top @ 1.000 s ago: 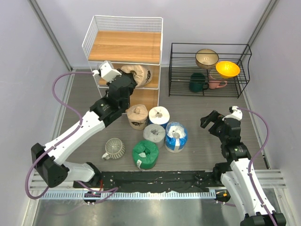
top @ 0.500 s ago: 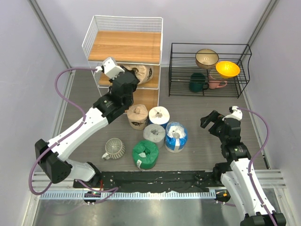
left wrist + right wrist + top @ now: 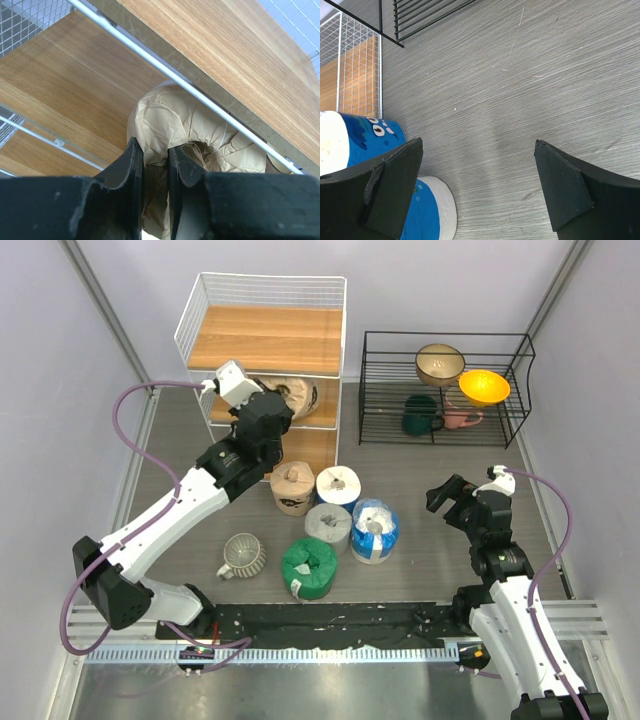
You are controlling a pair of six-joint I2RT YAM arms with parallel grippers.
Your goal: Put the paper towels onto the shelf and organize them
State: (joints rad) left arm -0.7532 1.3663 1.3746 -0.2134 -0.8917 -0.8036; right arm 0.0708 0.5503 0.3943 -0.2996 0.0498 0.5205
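Setting a tan roll [image 3: 190, 130] into the middle tier of the shelf [image 3: 265, 338], left claw [image 3: 154, 155] pinched narrow on its wrapper, right claw [image 3: 477, 145] wide and empty over the table [image 3: 420, 480]; next, likely let go, back out, then fetch one of five rolls [image 3: 328, 523] below.

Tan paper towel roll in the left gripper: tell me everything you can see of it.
The tan paper towel roll is fat, wrapped in crinkled paper with dark print, gathered into a pucker at one end. It sits inside the middle tier of the shelf, under the top board. The left gripper pinches a fold of its wrapper.
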